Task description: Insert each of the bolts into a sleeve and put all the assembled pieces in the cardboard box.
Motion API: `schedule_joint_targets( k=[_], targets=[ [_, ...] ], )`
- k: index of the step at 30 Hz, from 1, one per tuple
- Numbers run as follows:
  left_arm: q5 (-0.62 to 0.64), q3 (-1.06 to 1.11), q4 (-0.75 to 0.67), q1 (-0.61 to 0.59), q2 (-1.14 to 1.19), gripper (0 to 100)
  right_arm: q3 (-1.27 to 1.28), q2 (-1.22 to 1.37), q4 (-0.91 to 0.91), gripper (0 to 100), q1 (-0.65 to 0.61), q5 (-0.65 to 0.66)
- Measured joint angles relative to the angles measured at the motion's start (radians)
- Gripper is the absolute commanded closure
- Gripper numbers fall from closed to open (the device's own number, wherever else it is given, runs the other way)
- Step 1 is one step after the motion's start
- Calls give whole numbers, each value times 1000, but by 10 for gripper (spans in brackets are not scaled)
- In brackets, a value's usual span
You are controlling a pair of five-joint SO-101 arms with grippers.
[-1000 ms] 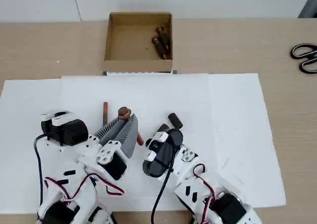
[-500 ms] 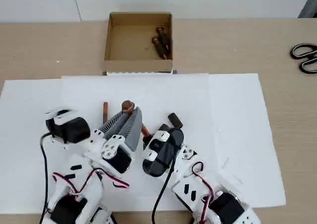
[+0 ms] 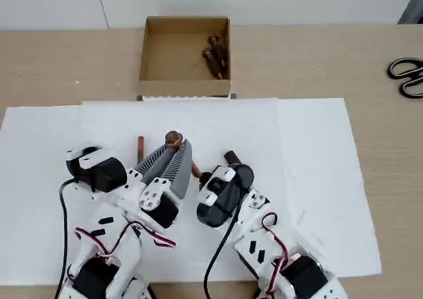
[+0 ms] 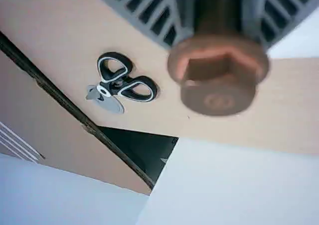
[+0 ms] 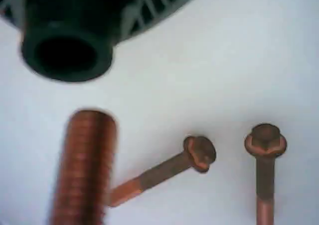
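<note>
Left tool point(image 3: 174, 148) pinches a copper-coloured bolt point(image 3: 174, 139), hexagonal head jutting just past its tip. Close beside it, right tool point(image 3: 229, 164) clamps a black sleeve point(image 5: 67, 51), bore facing outward. Two loose bolts lie on the white paper point(image 3: 310, 180) beneath that tool. The cardboard box point(image 3: 185, 86) stands well beyond both tools.

A wooden table point(image 3: 330, 61) carries a cardboard box point(image 3: 185, 87), scissors point(image 3: 405, 78) — and white paper point(image 3: 317, 180).
</note>
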Motion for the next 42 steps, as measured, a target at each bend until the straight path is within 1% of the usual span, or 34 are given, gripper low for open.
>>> schedule_joint_targets(
  k=[7, 16, 19, 29, 36, 42],
  targets=[
    [0, 14, 0, 0, 0, 995, 2, 0, -72, 995, 5, 2],
    [0, 46, -57, -2, 0, 995, 3, 2, -72, 995, 6, 2],
    [0, 48, -84, -2, 0, 995, 3, 2, -74, 995, -15, 2],
    [0, 48, -84, 0, 0, 995, 3, 2, -74, 995, -25, 2],
    [-8, 46, 5, 80, 0, 995, 3, 0, -78, 995, -23, 2],
    [-8, 46, 38, 86, 0, 995, 3, 0, -78, 995, -23, 2]
  ],
)
